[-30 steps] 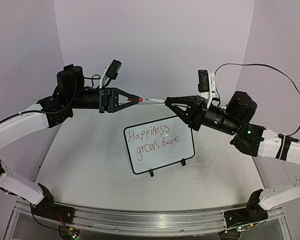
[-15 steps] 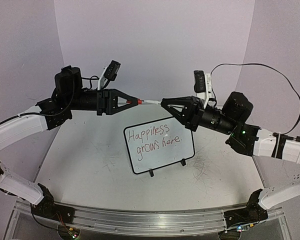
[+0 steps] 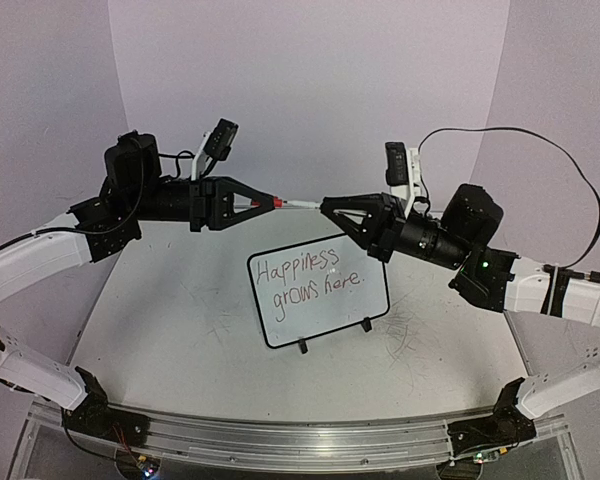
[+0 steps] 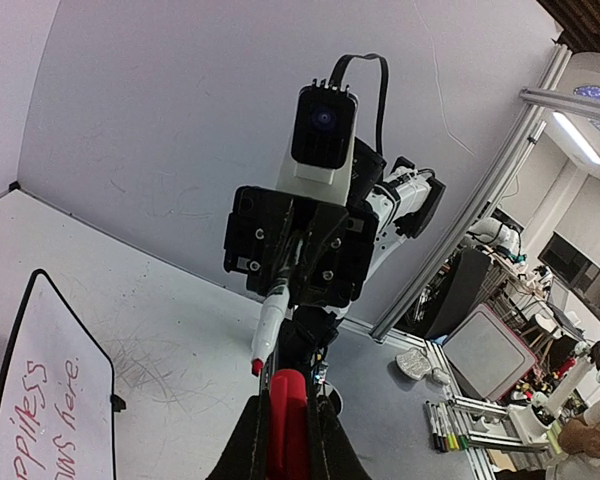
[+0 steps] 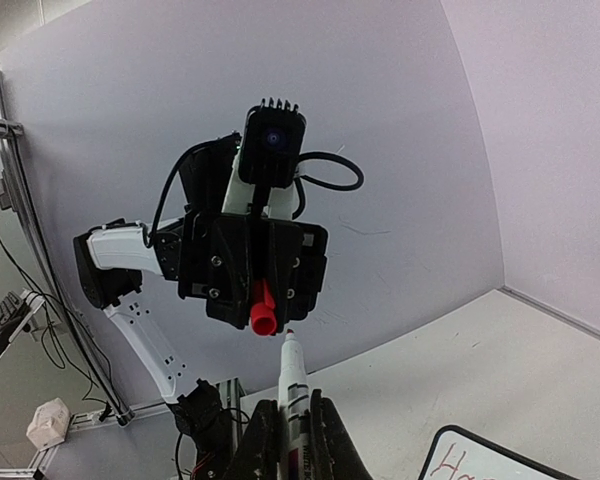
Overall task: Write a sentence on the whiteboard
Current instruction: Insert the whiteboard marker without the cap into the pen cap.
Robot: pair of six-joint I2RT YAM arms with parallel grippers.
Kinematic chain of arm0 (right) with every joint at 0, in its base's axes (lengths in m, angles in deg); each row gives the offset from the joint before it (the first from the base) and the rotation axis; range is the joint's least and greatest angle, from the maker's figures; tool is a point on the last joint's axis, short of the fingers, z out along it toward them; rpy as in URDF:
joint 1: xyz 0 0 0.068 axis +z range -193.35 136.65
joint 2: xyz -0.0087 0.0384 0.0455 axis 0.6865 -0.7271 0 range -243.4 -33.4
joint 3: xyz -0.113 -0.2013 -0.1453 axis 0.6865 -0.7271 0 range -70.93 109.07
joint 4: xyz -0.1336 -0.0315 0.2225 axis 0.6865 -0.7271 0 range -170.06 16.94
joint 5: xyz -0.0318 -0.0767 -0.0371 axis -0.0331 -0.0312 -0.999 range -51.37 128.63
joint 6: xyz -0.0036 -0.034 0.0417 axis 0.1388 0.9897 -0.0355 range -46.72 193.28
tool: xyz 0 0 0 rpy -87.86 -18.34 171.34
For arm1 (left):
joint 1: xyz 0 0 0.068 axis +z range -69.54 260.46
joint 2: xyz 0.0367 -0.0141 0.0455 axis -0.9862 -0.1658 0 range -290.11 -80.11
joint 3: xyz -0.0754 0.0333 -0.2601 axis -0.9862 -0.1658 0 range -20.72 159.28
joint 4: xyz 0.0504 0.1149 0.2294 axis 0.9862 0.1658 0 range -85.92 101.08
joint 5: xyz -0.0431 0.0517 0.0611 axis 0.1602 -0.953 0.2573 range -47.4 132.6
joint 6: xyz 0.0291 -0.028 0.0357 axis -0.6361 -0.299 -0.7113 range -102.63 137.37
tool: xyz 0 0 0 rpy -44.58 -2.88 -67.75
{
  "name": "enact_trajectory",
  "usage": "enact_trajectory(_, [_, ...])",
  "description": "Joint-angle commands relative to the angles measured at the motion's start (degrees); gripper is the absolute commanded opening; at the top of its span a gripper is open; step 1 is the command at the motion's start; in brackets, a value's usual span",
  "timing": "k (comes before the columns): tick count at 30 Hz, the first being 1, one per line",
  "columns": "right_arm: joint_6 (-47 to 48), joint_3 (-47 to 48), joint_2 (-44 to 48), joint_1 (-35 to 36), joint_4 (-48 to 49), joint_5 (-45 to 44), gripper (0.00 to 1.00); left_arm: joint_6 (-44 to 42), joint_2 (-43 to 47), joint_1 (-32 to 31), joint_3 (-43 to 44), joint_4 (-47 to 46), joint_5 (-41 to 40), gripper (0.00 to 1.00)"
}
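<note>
The whiteboard (image 3: 318,292) stands on small black feet mid-table, tilted, with the red sentence (image 3: 309,273) "Happiness grows here." in two lines. Its corner shows in the left wrist view (image 4: 42,400) and right wrist view (image 5: 485,458). My left gripper (image 3: 271,200) is shut on a red marker cap (image 4: 288,415), held in the air above the board. My right gripper (image 3: 328,204) is shut on a white marker (image 5: 294,395) with a red tip. The marker's tip points at the cap's open end (image 5: 264,320), a small gap apart.
Purple walls close in behind and at both sides. A black cable (image 3: 540,150) loops over the right arm. Beyond the table's right edge in the left wrist view lie several markers (image 4: 445,428) on a metal frame.
The right gripper has moved left with the marker, bringing its tip closer to the cap. The left gripper has drawn back slightly left. The whiteboard has not moved.
</note>
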State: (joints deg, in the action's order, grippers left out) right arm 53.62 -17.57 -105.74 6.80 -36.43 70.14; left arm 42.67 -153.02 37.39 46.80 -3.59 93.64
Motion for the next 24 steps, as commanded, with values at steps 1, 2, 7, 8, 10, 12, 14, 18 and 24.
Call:
enact_trajectory(1, [-0.6,2.0,-0.1,0.0,3.9,0.5,0.0,-0.6,1.5,-0.1,-0.3,-2.8,0.6,0.0])
enact_trajectory(2, [-0.7,1.9,0.0,0.0,4.2,0.6,0.0,-0.6,1.5,-0.2,-0.3,-2.8,0.5,0.0])
enact_trajectory(7, [-0.9,1.5,0.0,0.0,4.9,1.2,0.0,-0.4,1.4,-0.2,-0.3,-2.9,0.4,0.0])
enact_trajectory(8, [-1.1,1.6,-0.2,0.0,4.9,1.3,0.0,-0.3,1.4,-0.2,-0.3,-2.9,0.4,0.0])
enact_trajectory(10, [-1.4,1.6,-0.6,0.0,4.9,1.6,0.0,-0.2,1.4,-0.3,-0.2,-3.0,0.4,0.0])
enact_trajectory(12, [-1.7,1.5,-0.8,0.0,5.0,1.7,0.0,-0.2,1.4,-0.3,-0.1,-3.1,0.5,0.0])
enact_trajectory(14, [-1.8,1.3,-0.9,0.0,5.0,1.5,0.0,-0.2,1.7,-0.3,-0.2,-3.2,0.4,0.0])
enact_trajectory(18, [-1.8,1.1,-0.8,0.0,5.0,1.5,0.0,-0.1,2.1,-0.3,-0.4,-3.4,0.1,0.0])
enact_trajectory(24, [-2.0,2.1,-1.9,0.0,5.1,3.3,0.0,0.0,2.0,-0.4,-0.5,-3.6,0.2,0.0])
